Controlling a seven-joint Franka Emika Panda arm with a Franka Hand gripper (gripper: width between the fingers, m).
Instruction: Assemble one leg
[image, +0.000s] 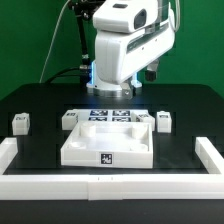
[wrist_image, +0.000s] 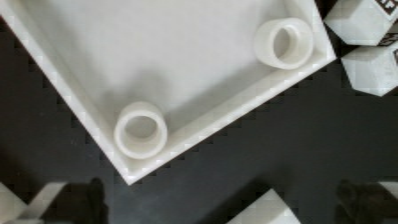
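The large white tray-like part (image: 108, 142) lies in the middle of the black table. Four small white legs with marker tags stand near it: one at the exterior view's far left (image: 19, 122), one by the tray's back left corner (image: 68, 119), one by its back right corner, and one at the right (image: 164, 121). The arm's white hand (image: 120, 50) hangs by the front right corner of the tray. In the wrist view my gripper (wrist_image: 214, 205) is open and empty above a corner of the tray (wrist_image: 196, 60), which has two round corner holes. Its dark fingers (wrist_image: 71, 200) are blurred. Two legs (wrist_image: 368, 70) show past the tray's edge.
The marker board (image: 110, 114) lies flat behind the tray, under the arm. A low white wall (image: 100, 185) runs along the table's front and up both sides. Cables hang behind the arm.
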